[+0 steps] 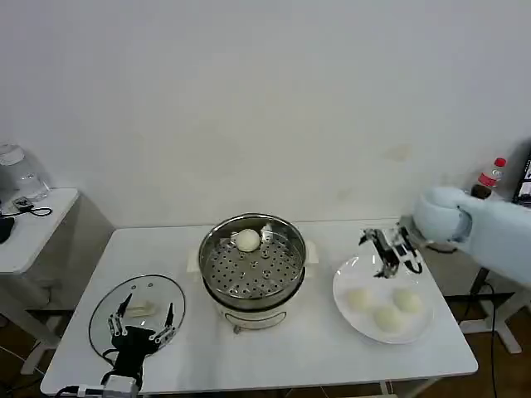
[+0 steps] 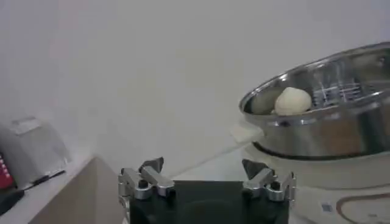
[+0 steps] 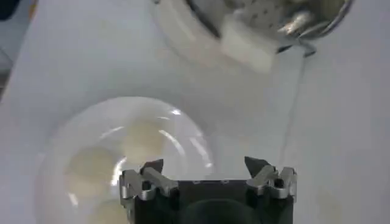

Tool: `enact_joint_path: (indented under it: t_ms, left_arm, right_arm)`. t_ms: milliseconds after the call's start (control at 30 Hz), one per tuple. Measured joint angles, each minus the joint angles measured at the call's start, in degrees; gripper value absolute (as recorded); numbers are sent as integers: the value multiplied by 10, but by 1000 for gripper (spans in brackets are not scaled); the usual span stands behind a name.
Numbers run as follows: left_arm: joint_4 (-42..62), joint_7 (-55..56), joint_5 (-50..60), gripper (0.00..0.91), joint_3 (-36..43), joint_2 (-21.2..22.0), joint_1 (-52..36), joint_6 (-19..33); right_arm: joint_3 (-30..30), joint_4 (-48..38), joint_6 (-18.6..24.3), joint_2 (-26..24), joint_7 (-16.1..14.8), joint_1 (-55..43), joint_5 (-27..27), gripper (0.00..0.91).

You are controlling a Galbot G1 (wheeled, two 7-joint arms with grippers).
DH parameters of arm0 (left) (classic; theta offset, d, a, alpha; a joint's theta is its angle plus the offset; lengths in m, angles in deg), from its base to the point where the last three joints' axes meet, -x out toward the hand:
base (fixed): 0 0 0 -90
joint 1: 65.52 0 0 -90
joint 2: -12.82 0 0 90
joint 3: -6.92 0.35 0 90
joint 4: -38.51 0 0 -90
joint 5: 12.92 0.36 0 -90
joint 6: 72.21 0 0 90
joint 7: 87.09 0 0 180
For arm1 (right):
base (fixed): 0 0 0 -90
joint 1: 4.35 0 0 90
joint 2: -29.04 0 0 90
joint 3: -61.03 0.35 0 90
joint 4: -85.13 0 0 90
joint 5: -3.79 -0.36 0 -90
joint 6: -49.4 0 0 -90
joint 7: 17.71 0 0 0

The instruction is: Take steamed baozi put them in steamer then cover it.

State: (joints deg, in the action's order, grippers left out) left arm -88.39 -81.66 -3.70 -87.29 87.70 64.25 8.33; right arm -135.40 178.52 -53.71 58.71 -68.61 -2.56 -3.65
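One smooth bun [image 1: 247,240] was seen in the perforated steel steamer [image 1: 217,269]; three lay on the white plate [image 1: 344,308]. The right gripper [image 1: 393,253] was held empty above the plate, fingers apart. The left gripper [image 1: 143,323], fingers apart, was recorded over the glass lid [image 1: 104,308].

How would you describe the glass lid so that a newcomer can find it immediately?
Start at the shiny steamer in the middle of the white table. The cover lies flat on the table toward the robot's left, under the open left gripper. Unlike the white plate, it is transparent with a bar handle.
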Motion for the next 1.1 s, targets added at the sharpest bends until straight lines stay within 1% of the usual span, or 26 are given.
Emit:
enact_joint_path:
  t_ms: [233,567,733,1067,1100]
  left_arm:
    - [-3,-2,4,907,-6,2,5,0]
    - [1,-3,5,907,-11,5,8,-1]
    - [5,-3,5,907,-12,4,7,-1]
    - [12,-3,3,907,-15,3,5,-1]
    - [13,-3,3,907,-16,3,4,-1]
  right_arm:
    - [47,-16,-11,-3,-18,77,13,907]
    - [115,-78,-7,26,-37,168,39,907]
    - [137,-108,-4,46,-39,198,43,907]
    - [161,-151,-7,87,-39,237,58,907]
    - [163,-154,-7,91,-39,241,60,897]
